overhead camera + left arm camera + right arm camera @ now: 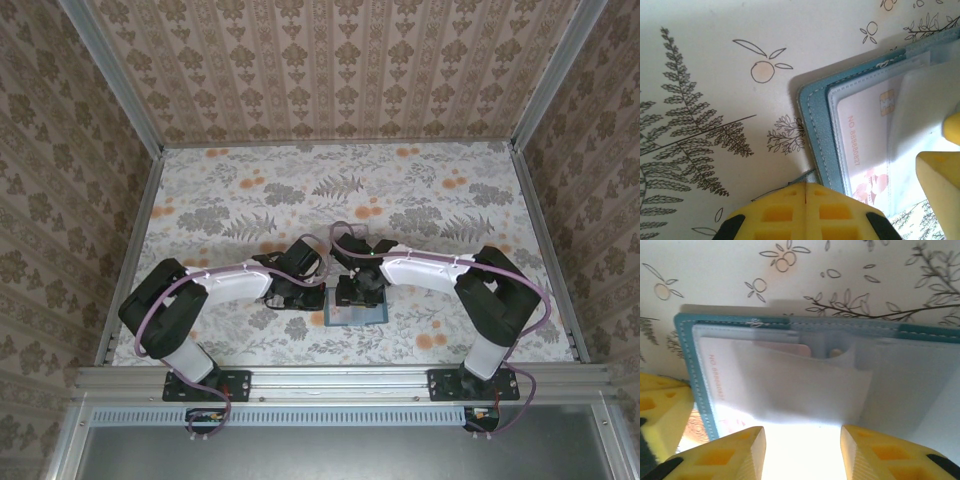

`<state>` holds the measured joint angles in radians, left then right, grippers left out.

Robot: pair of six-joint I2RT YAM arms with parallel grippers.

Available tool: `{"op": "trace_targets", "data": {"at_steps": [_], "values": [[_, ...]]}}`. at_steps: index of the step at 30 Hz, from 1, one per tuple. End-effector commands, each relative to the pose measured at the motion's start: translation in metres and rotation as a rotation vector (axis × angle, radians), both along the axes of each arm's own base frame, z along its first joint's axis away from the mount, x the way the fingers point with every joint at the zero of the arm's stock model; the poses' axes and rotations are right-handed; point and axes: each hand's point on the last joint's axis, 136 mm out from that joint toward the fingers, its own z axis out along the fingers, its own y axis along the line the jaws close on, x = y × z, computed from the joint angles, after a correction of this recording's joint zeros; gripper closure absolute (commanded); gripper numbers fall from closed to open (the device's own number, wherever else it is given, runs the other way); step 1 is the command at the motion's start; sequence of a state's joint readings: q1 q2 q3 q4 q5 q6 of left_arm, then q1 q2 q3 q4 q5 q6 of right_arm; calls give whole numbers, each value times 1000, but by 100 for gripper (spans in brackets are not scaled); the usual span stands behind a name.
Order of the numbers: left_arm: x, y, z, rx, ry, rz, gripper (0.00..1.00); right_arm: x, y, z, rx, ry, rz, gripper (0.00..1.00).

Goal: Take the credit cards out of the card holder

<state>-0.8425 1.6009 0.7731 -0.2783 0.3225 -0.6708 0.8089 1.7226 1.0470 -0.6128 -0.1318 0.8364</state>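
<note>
1. On the table (250,200), the card holder (358,316) is laid open, and a credit card (865,135) is kept in its clear pocket (805,385).
2. At the holder's corner, the left gripper (805,188) is squeezed together. At its edge, the right gripper (802,436) is spread apart.
3. No card is pulled out yet. Next, a card edge must be pinched and slid out.
4. "NO" and numbers starting 8888 are printed on the card.
</note>
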Motion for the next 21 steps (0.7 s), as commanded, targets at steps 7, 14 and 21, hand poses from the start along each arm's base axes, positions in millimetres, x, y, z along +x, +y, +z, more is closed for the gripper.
{"op": "trace_targets", "data": {"at_steps": [7, 14, 21], "values": [[-18, 19, -19, 66, 69, -1, 96, -4, -20, 4, -184, -29, 46, 44], [-18, 21, -20, 67, 70, 3, 96, -2, -7, 18, -103, -66, 39, 47], [-18, 20, -21, 64, 72, 6, 97, 1, 42, 31, 183, -75, 2, 57]]}}
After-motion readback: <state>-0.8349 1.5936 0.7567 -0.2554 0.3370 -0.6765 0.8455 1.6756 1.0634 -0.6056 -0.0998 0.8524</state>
